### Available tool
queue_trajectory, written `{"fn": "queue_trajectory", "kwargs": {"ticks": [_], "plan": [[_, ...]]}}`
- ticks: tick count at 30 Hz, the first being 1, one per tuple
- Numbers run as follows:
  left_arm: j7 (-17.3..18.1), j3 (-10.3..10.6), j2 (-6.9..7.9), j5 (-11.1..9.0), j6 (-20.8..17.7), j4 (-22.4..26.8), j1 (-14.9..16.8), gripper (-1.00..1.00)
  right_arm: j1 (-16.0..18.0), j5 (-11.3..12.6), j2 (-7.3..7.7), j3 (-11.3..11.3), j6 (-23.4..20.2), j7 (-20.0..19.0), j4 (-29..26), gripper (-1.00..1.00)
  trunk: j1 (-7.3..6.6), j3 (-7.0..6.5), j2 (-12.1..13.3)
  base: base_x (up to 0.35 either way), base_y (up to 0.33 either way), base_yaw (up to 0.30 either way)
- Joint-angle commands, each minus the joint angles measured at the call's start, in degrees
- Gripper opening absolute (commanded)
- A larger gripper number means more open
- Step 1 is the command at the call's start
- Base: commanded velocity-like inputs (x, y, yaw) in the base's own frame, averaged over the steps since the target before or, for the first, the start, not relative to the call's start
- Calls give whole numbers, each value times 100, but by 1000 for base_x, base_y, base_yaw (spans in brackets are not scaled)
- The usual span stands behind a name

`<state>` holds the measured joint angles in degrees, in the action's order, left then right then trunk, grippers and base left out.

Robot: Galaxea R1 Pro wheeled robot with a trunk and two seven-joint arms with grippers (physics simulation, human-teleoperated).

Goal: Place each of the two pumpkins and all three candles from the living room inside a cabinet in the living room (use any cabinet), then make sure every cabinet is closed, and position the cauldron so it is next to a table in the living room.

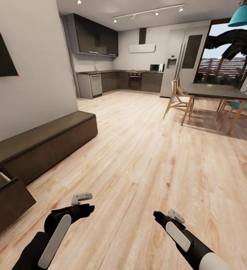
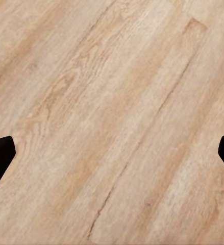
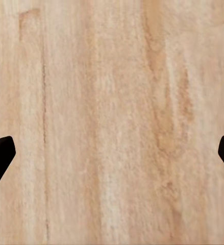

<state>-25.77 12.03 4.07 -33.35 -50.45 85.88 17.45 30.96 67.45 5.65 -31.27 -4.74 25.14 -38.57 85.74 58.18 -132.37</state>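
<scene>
The cabinet (image 1: 44, 144) stands along the wall at left, one pull-out front (image 1: 7, 202) standing open near the left gripper (image 2: 112, 148). Left gripper and right gripper (image 3: 112, 148) are both spread wide and empty over the floor (image 1: 146, 157). The front looks rigid, heavy and handle-less: push flat against its panel to close it.

Head camera overlooks room; wrist cameras face floor (image 2: 112, 102) closely.
</scene>
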Motion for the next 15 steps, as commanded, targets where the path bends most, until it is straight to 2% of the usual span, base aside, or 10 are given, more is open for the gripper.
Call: {"fn": "queue_trajectory", "kwargs": {"ticks": [1,10,15], "plan": [[-60,14,4,-58,-9,8,3,100,6,15,6,-32,-13,42,-5,100,-1,11,-3,0,0,-240],[-60,10,6,-73,-9,8,4,100,6,22,-11,-28,-10,37,153,100,-1,61,-3,3,-3,-238],[-64,7,6,-70,-9,8,4,100,6,28,-12,-28,-5,35,179,100,-1,90,-3,140,-136,-235]]}}
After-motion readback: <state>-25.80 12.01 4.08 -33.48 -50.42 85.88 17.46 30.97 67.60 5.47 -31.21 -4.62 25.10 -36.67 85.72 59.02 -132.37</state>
